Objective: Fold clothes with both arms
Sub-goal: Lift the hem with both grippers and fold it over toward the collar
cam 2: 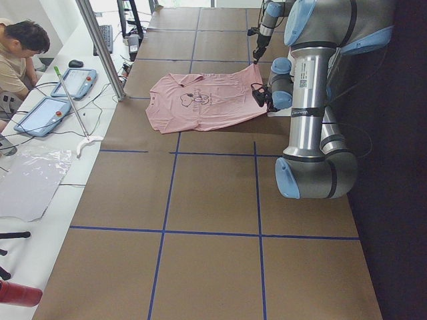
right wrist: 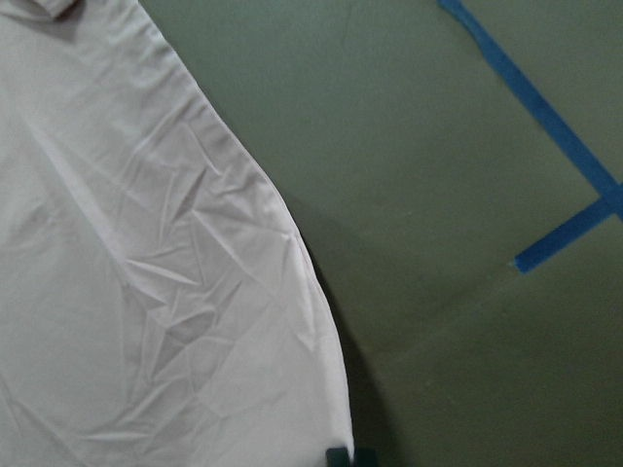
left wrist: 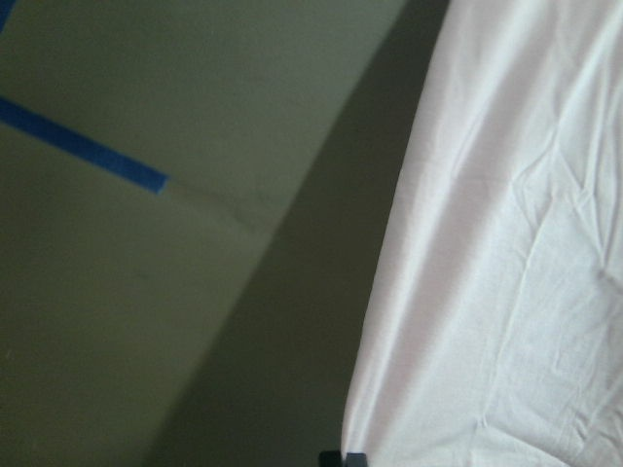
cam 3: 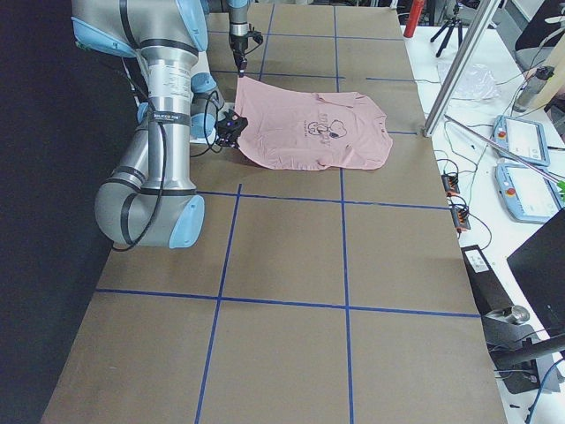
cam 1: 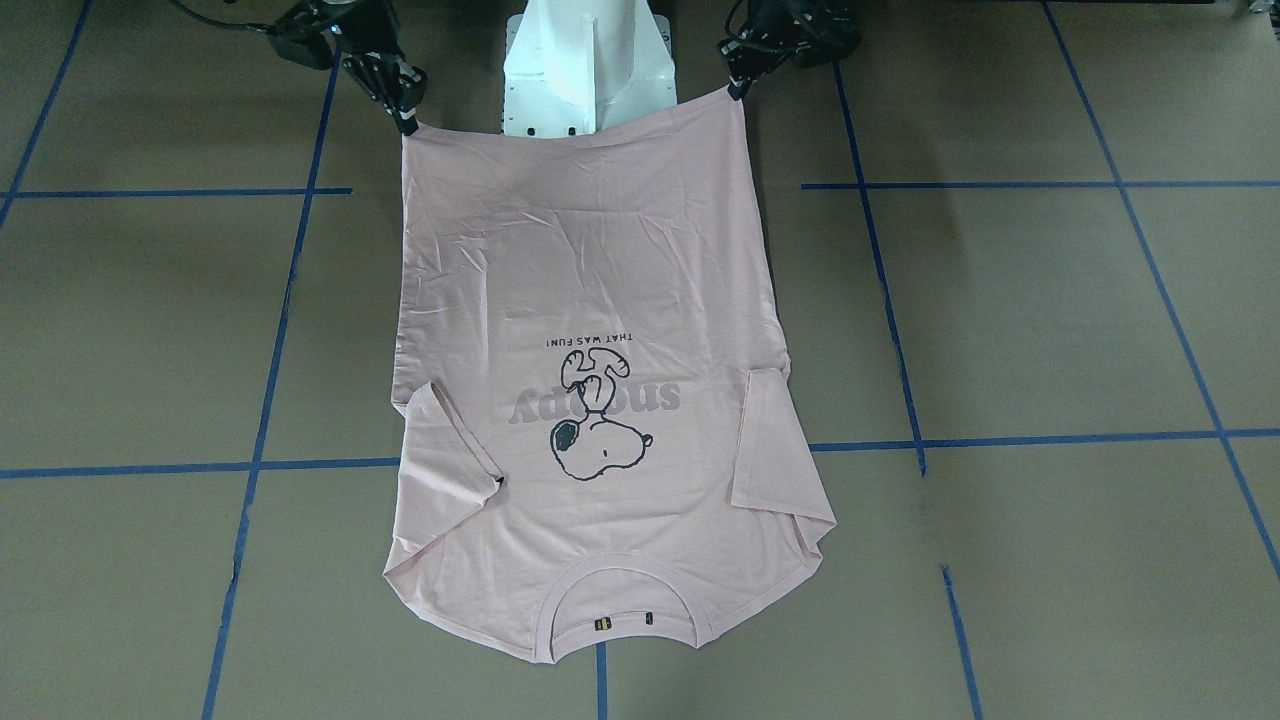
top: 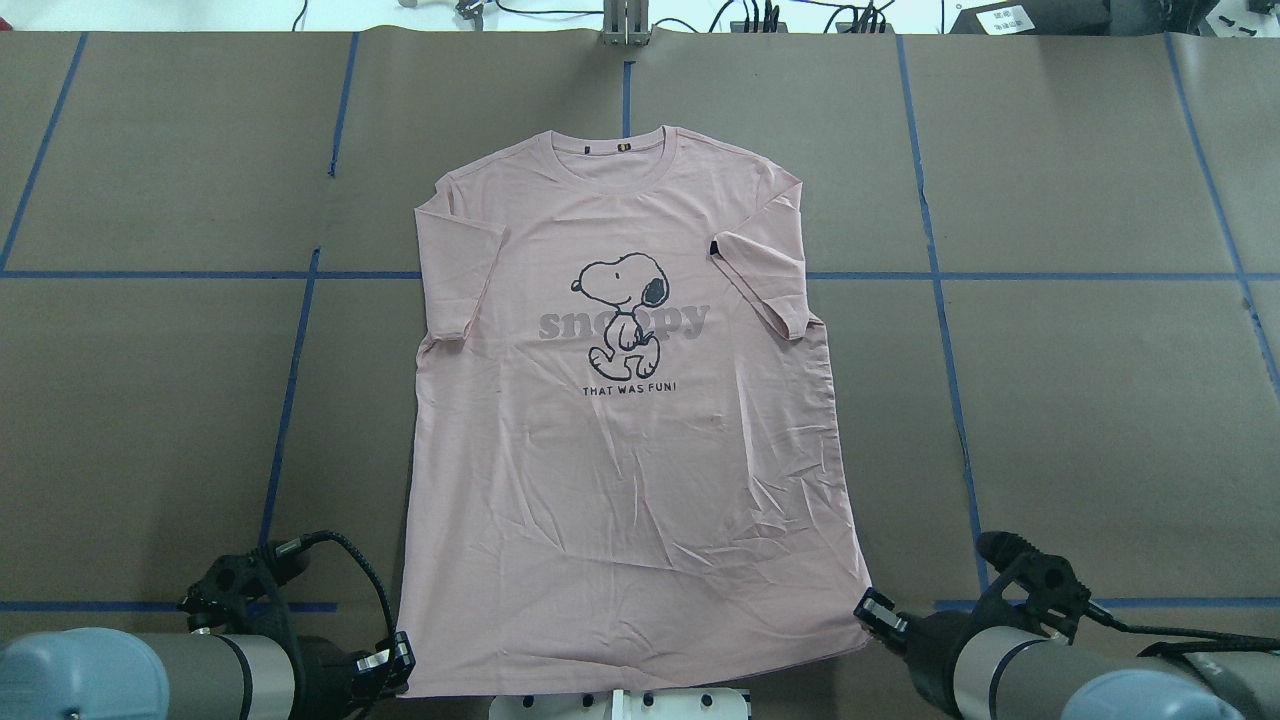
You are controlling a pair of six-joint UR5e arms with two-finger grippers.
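T-shirt (top: 630,420), just one, pink, lies flat except for the lifted hem, with the dog print up in the middle of the frame on the brown table (top: 1080,400). Collar is at the top and both sleeves lie in over the front. Two grippers, one per bottom hem corner: left gripper (top: 398,655) lower left, right gripper (top: 868,608) lower right, each pinched closed on the fabric. One person (cam 2: 20,60) sits upper left in the left side view.

Brown table (top: 1100,400) gridded with blue tape (top: 150,272) — white side bench (cam 2: 37,263).
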